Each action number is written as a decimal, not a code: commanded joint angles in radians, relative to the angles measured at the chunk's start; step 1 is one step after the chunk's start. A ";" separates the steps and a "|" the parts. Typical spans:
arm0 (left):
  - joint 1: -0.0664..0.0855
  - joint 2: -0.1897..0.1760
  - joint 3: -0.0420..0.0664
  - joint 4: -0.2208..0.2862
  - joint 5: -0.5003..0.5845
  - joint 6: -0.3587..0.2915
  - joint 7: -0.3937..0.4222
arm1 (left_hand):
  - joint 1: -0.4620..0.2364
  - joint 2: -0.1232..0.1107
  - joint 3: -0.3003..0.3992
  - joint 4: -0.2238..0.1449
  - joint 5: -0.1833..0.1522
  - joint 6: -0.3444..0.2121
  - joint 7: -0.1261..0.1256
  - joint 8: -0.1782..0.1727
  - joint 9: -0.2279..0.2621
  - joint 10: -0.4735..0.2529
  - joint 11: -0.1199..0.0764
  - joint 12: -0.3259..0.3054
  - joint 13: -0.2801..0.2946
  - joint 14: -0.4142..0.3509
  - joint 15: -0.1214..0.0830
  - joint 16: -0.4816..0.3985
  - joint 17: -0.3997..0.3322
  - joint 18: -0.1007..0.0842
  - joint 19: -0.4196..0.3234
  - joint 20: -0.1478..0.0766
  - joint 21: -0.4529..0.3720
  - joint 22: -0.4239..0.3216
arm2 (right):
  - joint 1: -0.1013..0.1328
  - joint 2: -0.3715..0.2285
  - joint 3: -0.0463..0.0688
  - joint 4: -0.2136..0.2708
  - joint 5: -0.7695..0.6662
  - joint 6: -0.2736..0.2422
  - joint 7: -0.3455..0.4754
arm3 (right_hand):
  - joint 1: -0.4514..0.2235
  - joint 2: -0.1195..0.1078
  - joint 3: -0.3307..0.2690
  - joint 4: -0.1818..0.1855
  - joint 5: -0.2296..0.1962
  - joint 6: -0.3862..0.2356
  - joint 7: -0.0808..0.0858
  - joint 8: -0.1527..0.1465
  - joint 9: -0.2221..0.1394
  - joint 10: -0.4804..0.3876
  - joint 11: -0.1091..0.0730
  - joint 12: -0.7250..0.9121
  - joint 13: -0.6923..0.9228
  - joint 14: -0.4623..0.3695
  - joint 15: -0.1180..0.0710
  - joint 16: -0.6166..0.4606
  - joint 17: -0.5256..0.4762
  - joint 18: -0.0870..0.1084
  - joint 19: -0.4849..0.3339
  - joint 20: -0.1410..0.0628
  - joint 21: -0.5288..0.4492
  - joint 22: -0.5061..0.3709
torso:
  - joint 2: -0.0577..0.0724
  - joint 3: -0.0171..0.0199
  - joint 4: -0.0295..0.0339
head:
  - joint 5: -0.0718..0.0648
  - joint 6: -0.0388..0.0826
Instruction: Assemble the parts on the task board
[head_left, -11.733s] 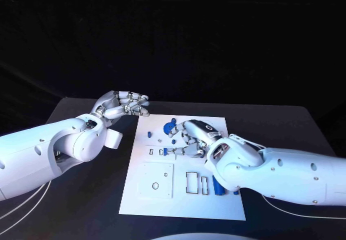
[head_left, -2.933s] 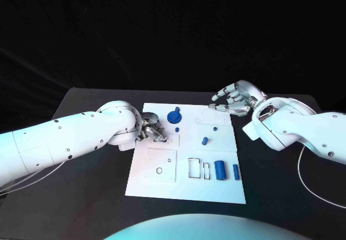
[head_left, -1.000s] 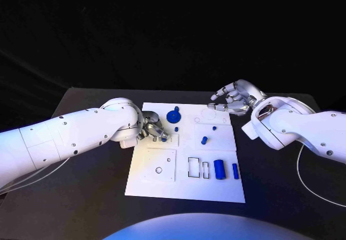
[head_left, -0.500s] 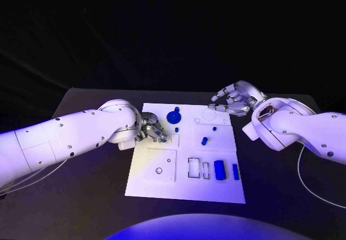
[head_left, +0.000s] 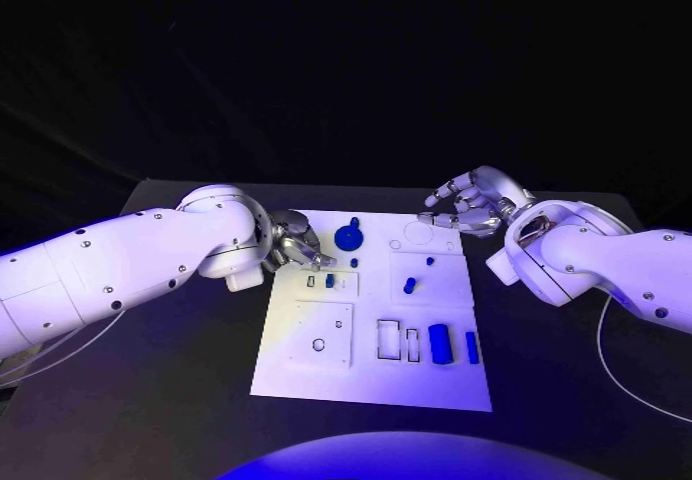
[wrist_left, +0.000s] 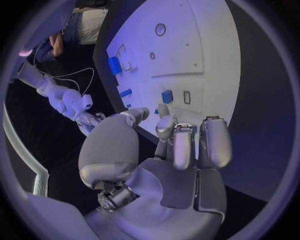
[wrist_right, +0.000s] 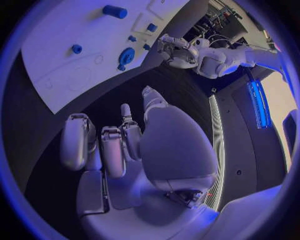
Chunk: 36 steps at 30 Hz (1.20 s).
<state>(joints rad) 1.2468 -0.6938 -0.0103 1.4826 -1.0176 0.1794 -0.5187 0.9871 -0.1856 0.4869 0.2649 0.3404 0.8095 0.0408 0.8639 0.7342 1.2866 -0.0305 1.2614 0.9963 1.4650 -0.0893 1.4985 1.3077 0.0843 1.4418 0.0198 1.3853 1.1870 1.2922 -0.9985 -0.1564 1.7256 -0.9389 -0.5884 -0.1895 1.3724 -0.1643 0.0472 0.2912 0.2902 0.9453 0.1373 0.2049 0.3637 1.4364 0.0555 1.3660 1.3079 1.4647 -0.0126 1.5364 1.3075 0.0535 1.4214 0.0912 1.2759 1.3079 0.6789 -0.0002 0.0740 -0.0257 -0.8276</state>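
- Blue parts (head_left: 440, 343) are lying on the board (head_left: 372, 380), mid-table.
- Left hand (head_left: 294, 246) is hovering at the board's edge, fingers curled, holding nothing.
- Right hand (head_left: 469, 205) is hanging loosely curled, empty.
- A low reach risks knocking the small peg (head_left: 329, 281) loose.

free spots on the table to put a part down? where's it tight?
Free: bare table beside the board's left edge, and the strip along its right edge. On the board, its near margin. Tight: far end, between the left hand, blue disc and right hand.
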 joint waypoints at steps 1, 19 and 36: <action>0.014 -0.010 0.008 0.006 -0.001 0.000 0.000 | 0.018 0.000 -0.016 0.009 0.000 -0.021 0.007 -0.019 -0.007 -0.013 0.005 -0.009 -0.009 0.063 0.001 0.004 0.085 -0.010 0.000 -0.004 -0.001 0.001 | -0.001 0.000 0.000 -0.001 -0.010 0.008 0.007 | -0.009 -0.002 -0.006 0.001 0.002 0.004 -0.001 0.003 0.001 -0.005 -0.001 -0.003 0.065 0.075 -0.003 -0.007 0.124 0.018 -0.008 0.000 -0.005 0.070 | 0.000 0.0004 0.0005 | 0.002 0.006; 0.063 0.088 0.013 -0.240 -0.085 0.103 0.010 | 0.063 0.005 -0.077 0.024 0.001 -0.068 0.047 -0.120 -0.069 -0.052 0.040 -0.029 -0.046 0.062 0.031 0.004 0.083 -0.008 -0.008 0.020 -0.009 -0.012 | -0.002 0.004 0.000 -0.004 -0.010 0.009 0.005 | -0.013 -0.001 -0.008 0.001 0.002 0.004 -0.001 0.004 0.001 -0.005 -0.001 -0.004 0.064 0.075 -0.003 -0.007 0.123 0.018 -0.008 0.000 -0.005 0.070 | 0.007 -0.0017 -0.0008 | 0.015 0.015; 0.063 0.167 -0.010 -0.370 -0.089 0.147 0.011 | 0.055 0.008 -0.097 0.027 -0.017 -0.059 0.050 -0.130 -0.081 -0.056 0.043 -0.029 -0.049 0.062 0.034 0.004 0.083 -0.008 -0.010 0.025 -0.009 -0.011 | -0.002 0.006 0.000 -0.001 -0.010 0.009 0.004 | -0.013 -0.001 -0.008 0.001 0.002 0.004 -0.001 0.004 0.001 -0.005 -0.001 -0.004 0.064 0.075 -0.003 -0.007 0.123 0.018 -0.008 0.000 -0.005 0.070 | 0.010 -0.0040 -0.0006 | 0.016 0.011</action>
<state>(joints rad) 1.3089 -0.5306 -0.0209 1.1147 -1.0980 0.2957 -0.5171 1.0398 -0.1771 0.3956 0.2901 0.3259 0.7487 0.0855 0.7367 0.6543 1.2363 0.0109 1.2365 0.9488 1.4667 -0.0621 1.4985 1.3075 0.0843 1.4329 0.0360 1.3777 1.1755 1.2906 -0.9940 -0.1563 1.7231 -0.9387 -0.5883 -0.1895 1.3684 -0.1684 0.0445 0.2939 0.2902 0.9453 0.1373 0.2049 0.3643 1.4364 0.0555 1.3660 1.3075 1.4647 -0.0126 1.5326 1.3081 0.0535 1.4214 0.0912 1.2759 1.3075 0.6897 -0.0038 0.0731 -0.0072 -0.8151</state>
